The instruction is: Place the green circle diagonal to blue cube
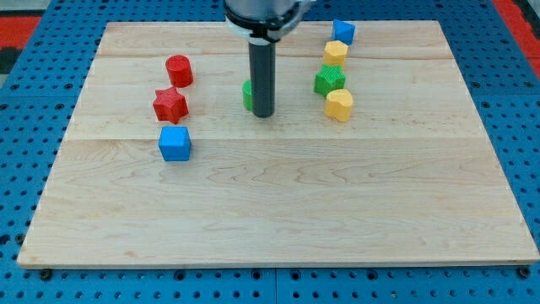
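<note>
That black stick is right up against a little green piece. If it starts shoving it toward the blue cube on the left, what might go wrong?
My tip sits against the green circle, hiding most of it, so an off-centre push may let it slip sideways. Its path toward the blue cube passes near the red star, which it might bump. Pushed too far, it may strike the cube rather than stop diagonal to it.

A pale wooden board [278, 211] of joined planks lies on a blue perforated surface [25, 169]. Red patches [21, 29] show at the view's top corners. Lighting is even.
</note>
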Controlling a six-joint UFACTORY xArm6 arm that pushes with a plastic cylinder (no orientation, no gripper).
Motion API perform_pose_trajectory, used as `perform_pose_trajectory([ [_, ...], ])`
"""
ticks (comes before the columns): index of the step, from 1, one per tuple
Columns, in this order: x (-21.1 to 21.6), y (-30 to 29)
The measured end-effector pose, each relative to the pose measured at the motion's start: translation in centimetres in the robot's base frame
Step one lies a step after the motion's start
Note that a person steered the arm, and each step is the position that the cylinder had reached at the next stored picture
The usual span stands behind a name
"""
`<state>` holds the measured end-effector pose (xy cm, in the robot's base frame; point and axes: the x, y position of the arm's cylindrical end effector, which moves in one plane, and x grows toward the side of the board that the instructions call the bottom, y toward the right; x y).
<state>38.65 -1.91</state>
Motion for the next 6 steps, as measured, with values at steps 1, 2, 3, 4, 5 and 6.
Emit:
perform_pose_trajectory([
  [1,-1.3,-0.2],
  [2,-1.4,1.2],
  [3,-1.8,3.0],
  [4,-2.9,3.2],
  [5,-3.5,2.8],
  [6,-3.7,1.0],
])
